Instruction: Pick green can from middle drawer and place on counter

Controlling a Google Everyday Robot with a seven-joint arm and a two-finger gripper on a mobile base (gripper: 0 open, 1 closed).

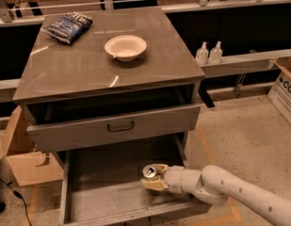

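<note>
The middle drawer (100, 192) is pulled open below the cabinet, its flat grey floor showing. My gripper (152, 179) reaches in from the right on the white arm and is shut on the green can (149, 172). The can is held upright above the right part of the drawer floor. Its silver lid with pull tab faces up, and the tan fingers (156, 184) hide most of its body. The counter (74, 67) is the glossy grey-brown top of the cabinet, above and behind the gripper.
A white bowl (125, 46) and a dark chip bag (68, 26) lie on the counter. The upper drawer front with a dark handle (120, 126) juts out above the middle drawer. Two clear pump bottles (208, 53) stand on a right ledge. Cardboard boxes sit left (20, 149) and right (284, 91).
</note>
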